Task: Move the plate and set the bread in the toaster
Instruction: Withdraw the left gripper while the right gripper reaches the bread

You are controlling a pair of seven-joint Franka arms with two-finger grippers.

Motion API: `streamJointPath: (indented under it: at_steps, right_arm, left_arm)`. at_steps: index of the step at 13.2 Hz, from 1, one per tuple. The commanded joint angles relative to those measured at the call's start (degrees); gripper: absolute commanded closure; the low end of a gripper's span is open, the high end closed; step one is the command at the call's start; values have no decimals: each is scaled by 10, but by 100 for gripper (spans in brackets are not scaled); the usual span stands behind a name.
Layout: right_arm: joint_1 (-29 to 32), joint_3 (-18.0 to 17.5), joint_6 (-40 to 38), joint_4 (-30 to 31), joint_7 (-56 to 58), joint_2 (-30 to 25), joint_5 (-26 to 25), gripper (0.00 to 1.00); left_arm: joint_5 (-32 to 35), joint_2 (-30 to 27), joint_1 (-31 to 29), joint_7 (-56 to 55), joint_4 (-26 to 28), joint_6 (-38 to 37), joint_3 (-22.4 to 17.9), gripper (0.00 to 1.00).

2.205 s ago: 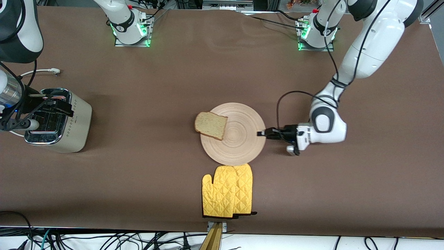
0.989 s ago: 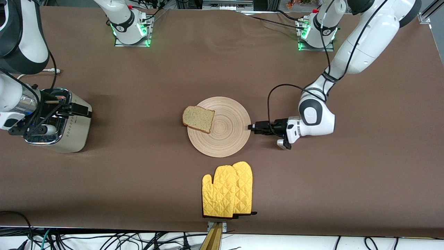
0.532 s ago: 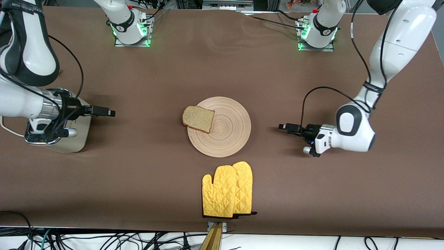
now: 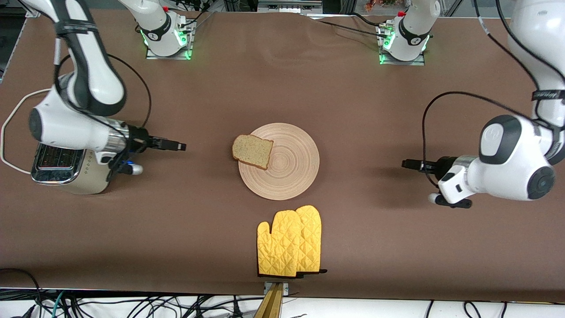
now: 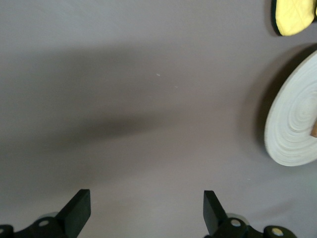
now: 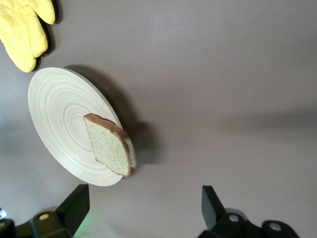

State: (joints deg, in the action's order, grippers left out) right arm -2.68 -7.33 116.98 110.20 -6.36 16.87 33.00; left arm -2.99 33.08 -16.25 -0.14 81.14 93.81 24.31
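Note:
The pale wooden plate (image 4: 291, 164) lies mid-table, and the bread (image 4: 252, 151) rests on its rim, overhanging toward the right arm's end. The cream toaster (image 4: 84, 181) stands at that end, partly hidden by the right arm. My right gripper (image 4: 176, 145) is open over bare table between toaster and bread, pointing at the bread. Its wrist view shows the open right gripper (image 6: 143, 206) short of the bread (image 6: 111, 146) and plate (image 6: 59, 114). My left gripper (image 4: 408, 164) is open over bare table toward the left arm's end, well apart from the plate. From the left gripper (image 5: 144, 208) the plate (image 5: 292, 129) shows far off.
A pair of yellow oven mitts (image 4: 289, 240) lies nearer the camera than the plate, close to the table's edge; a mitt (image 6: 22, 29) also shows in the right wrist view. The toaster's white cable (image 4: 11, 128) loops at the right arm's end.
The left gripper pushed the plate toward the right arm's end, then drew back from its rim. The right gripper moved from over the toaster toward the bread. Plate and bread now lie still.

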Motion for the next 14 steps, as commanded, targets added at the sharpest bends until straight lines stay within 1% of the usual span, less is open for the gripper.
streamJointPath:
  at_steps: [1,2,3,4,5,6,8,9,10,11,13,14]
  right_arm:
    - [-31,0,55,22,-14,16,28,0]
    - [-43,-1,75,32,-13,22,51,0]
    - [-60,-1,95,38,-13,29,61,0]
    - [-72,-1,118,46,-13,37,64,0]
    - [-85,-1,140,52,-12,47,79,0]
    - [-101,-1,162,58,-6,56,103,0]
    - [-123,-3,195,64,-3,76,123,0]
    - [-127,-4,198,64,-3,85,124,0]
    - [-127,-10,200,64,-2,92,132,0]
    - [-128,-12,206,64,4,96,144,0]
    - [-128,-20,214,64,9,105,150,0]
    - [-129,-21,217,64,9,108,150,0]
  left_arm:
    - [68,-59,-1,-9,7,-16,-1,0]
    - [97,-76,0,-12,8,-23,0,0]
    - [109,-86,0,-13,7,-25,1,0]
    - [109,-103,-1,-13,6,-25,-1,0]
    - [106,-121,-4,-14,0,-25,-5,0]
    - [106,-133,-10,-14,-18,-30,-6,0]
    - [98,-130,-11,-14,-60,-80,-4,0]
    - [91,-125,-12,-12,-79,-93,-3,0]
    - [71,-113,-5,-14,-85,-91,-3,0]
    - [71,-110,-4,-14,-90,-93,-3,0]
    - [67,-136,-18,-14,-78,-87,-7,0]
    - [56,-159,-14,-12,-58,-86,-37,0]
